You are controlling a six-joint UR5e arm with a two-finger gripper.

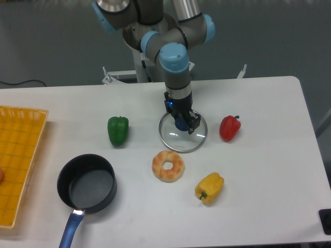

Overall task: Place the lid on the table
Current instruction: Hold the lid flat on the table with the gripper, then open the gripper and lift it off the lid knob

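Glass lid (182,135) lay flat on the white table (269,170), between green pepper (118,130) and red pepper (229,128). Gripper (181,124) fingers closed around its dark-blue knob (partly hidden).

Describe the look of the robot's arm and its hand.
The arm is made of silver-grey metal tubes with light-blue joint caps. The hand is small and black with two fingers, and a small blue light glows on its body.
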